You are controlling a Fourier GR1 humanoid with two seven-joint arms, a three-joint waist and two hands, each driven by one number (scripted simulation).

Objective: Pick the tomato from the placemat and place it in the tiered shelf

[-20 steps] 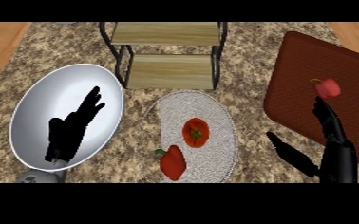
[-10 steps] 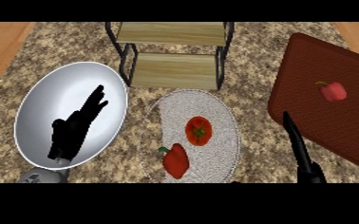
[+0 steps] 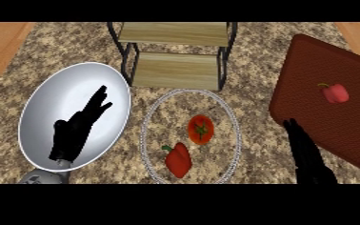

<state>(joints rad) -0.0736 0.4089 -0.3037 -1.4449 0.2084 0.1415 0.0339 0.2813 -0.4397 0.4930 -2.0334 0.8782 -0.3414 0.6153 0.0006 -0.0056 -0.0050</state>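
The tomato (image 3: 201,129) lies untouched on the round placemat (image 3: 211,105) near the tiered shelf (image 3: 175,70); the right hand (image 3: 304,152), fingers straight and empty, seems poised to reach it; the left hand (image 3: 70,136) rests open-fingered over the plate (image 3: 49,100)

Two peppers (image 3: 178,159) (image 3: 335,93) and one each of tomato (image 3: 201,129), plate (image 3: 49,106), shelf (image 3: 175,70), placemat (image 3: 160,124), board (image 3: 316,66).

You see the counter (image 3: 260,43) as speckled stone, brown and grey; the tiered shelf (image 3: 175,69) has pale matt wood boards with visible grain, held by thin dark metal-looking rods; the plate (image 3: 49,105) near the counter's left edge is smooth and glossy; the placemat (image 3: 158,119) looks see-through, with a thin pale grey rim; the tomato (image 3: 200,129) is smooth, slightly shiny; the board (image 3: 309,76) at the right edge is matt reddish-brown.
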